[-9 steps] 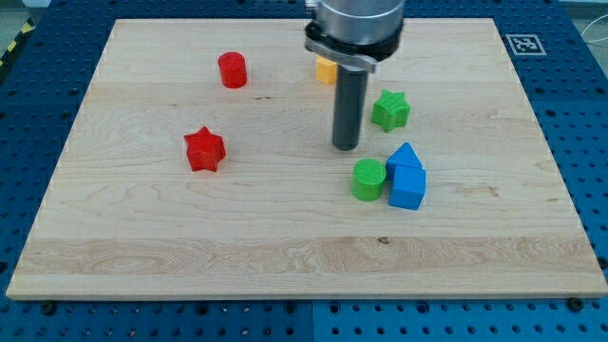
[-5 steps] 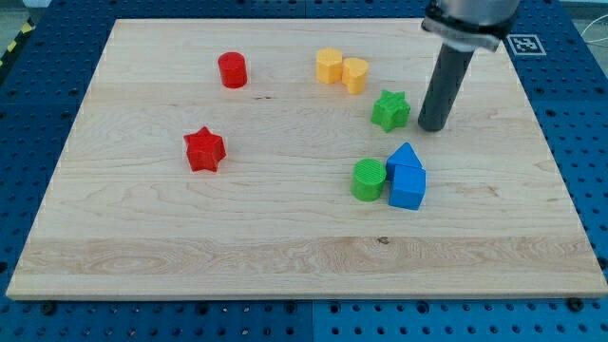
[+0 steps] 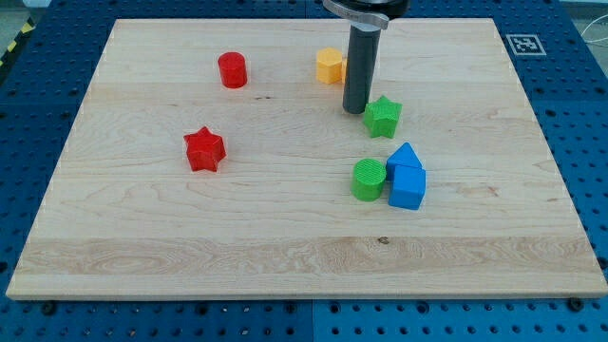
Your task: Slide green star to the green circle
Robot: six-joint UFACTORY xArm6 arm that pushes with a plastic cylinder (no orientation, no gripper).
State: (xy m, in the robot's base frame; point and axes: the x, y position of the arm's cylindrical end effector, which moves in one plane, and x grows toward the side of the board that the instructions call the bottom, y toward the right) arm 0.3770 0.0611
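Note:
The green star (image 3: 383, 117) lies right of the board's middle. The green circle (image 3: 369, 180), a short cylinder, sits below it and slightly left, with a gap between them. My tip (image 3: 354, 110) stands at the star's upper left, touching or nearly touching it. The dark rod rises from there to the view's top.
Two blue blocks (image 3: 407, 177) press against the green circle's right side. A yellow block (image 3: 330, 66) lies just left of the rod, and the rod hides a second one. A red cylinder (image 3: 232, 70) and a red star (image 3: 204, 149) lie on the left half of the wooden board (image 3: 190, 247).
My tip swung from left of the star round to its right, then to its upper left. The green star has shifted slightly down and left. The second yellow block is now hidden.

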